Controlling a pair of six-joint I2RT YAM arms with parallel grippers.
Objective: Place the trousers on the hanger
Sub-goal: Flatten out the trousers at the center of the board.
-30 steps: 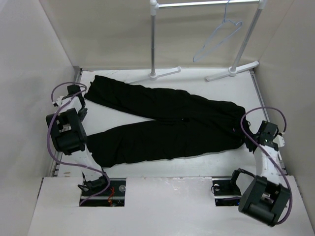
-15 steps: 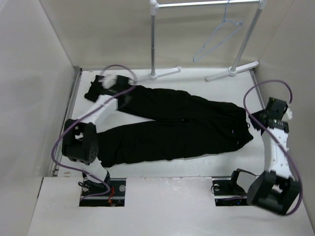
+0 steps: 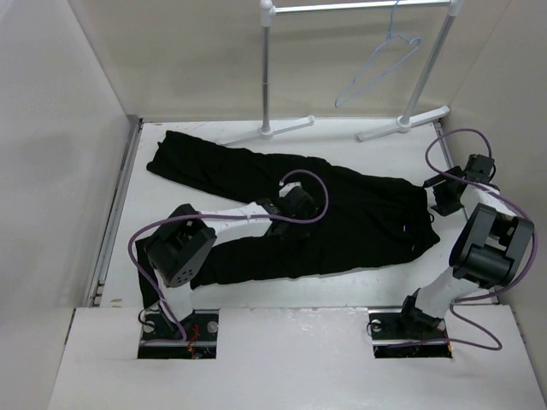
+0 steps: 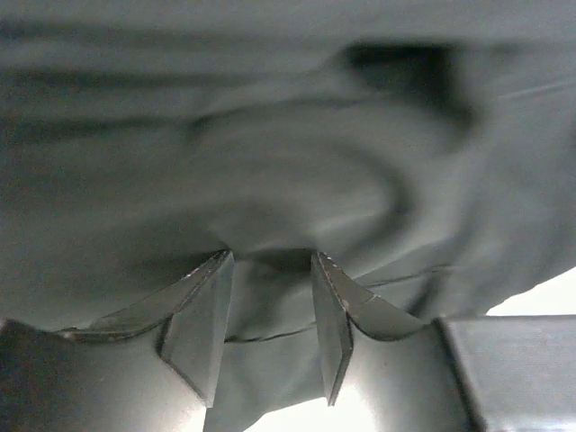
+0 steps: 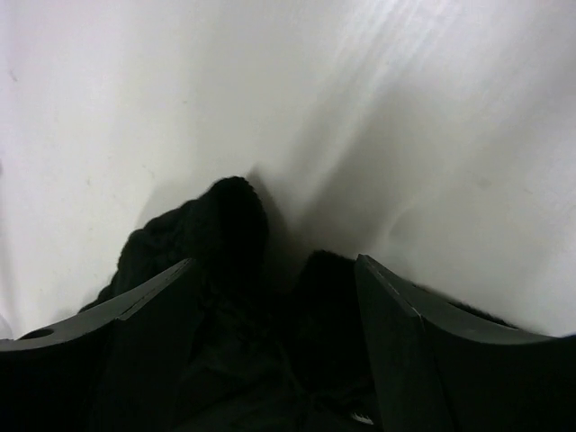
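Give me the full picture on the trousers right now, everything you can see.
The trousers are plain black soft fabric, wrinkled, lying flat on the white table. The waist points right and the two legs fan out to the left in a V, the farther leg reaching the far left corner. The left gripper, jaws apart, meets a fold near the crotch. The right gripper, open, straddles the waist edge. No part is lifted.

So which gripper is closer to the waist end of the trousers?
Right. The right gripper is at the waist end; the left gripper is over the middle of the trousers, where the legs join.
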